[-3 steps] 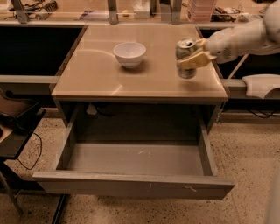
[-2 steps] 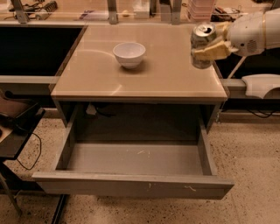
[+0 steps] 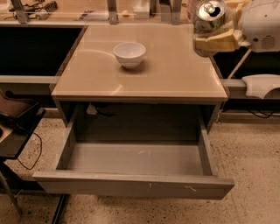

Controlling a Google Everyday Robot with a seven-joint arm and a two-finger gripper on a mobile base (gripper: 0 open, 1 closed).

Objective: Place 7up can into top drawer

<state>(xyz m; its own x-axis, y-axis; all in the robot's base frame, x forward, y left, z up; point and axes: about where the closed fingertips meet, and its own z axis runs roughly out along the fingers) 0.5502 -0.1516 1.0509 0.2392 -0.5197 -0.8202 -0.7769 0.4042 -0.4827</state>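
Above tan tabletop (image 3: 175, 74), jaws around 7up can (image 3: 209, 14)

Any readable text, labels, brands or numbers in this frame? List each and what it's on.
None can be read.
Can, gripped by the hand at the view's upper right: mostly its silver top shows, no lettering legible.
Drawer front: white scuffs only, no text.
Bowl: plain white.
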